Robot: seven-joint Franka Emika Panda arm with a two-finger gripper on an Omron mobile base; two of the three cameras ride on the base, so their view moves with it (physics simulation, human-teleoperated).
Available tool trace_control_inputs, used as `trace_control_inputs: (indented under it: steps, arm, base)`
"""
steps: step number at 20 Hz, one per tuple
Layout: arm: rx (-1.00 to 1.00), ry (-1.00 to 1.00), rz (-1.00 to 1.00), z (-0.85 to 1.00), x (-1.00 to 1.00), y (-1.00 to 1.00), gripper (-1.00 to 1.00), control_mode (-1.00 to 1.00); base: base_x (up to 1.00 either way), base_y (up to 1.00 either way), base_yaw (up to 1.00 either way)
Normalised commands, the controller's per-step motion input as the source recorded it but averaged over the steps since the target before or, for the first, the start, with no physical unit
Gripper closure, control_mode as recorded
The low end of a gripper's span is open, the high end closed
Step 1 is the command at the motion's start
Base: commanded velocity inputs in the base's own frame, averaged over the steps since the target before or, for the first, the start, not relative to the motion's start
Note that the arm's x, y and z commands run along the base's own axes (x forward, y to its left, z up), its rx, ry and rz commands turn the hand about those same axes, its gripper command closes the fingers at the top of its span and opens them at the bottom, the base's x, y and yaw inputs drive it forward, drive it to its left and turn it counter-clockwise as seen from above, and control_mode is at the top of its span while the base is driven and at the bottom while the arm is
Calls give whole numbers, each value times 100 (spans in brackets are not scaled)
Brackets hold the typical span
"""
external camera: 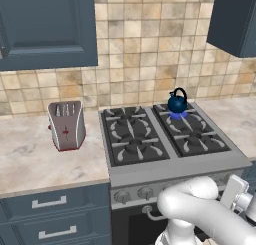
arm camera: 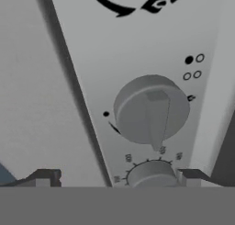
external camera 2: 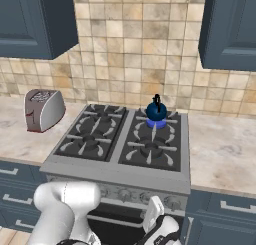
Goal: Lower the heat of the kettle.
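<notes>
The small dark-blue kettle [external camera: 177, 103] [external camera 2: 156, 111] stands on the back right burner of the stove [external camera: 150, 161], with a blue flame under it. My arm [external camera: 200, 209] reaches low in front of the stove's control panel [external camera 2: 120, 191]. In the hand view my gripper [arm camera: 119, 178] is open, its fingertips [arm camera: 46, 176] wide apart at the bottom. Just ahead of them a round grey knob [arm camera: 151, 109] sits on the panel, its ridge pointing toward the bottom of the view. A burner diagram [arm camera: 193, 66] beside it has one filled dot. A second knob [arm camera: 151, 173] peeks in below, between the fingertips.
A silver toaster [external camera: 66, 125] [external camera 2: 44, 110] stands on the counter left of the stove. Blue drawers [external camera: 50, 204] lie under the counter, and the oven door handle [external camera: 150, 214] runs below the knobs. Wall cabinets [external camera: 47, 26] hang above both sides.
</notes>
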Motion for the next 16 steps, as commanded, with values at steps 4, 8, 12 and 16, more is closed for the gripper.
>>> trace_control_inputs:
  steps: [4,8,12,16]
  arm:
    - [-2,0,0,-18,8,2,-100,-100]
    - [0,0,0,0,15,1,-100,-100]
    - [0,0,0,0,17,6,-100,-100]
    - [0,0,0,0,16,2,-100,-100]
  base:
    - [0,0,0]
    - [0,0,0]
    - [0,0,0]
    - [0,0,0]
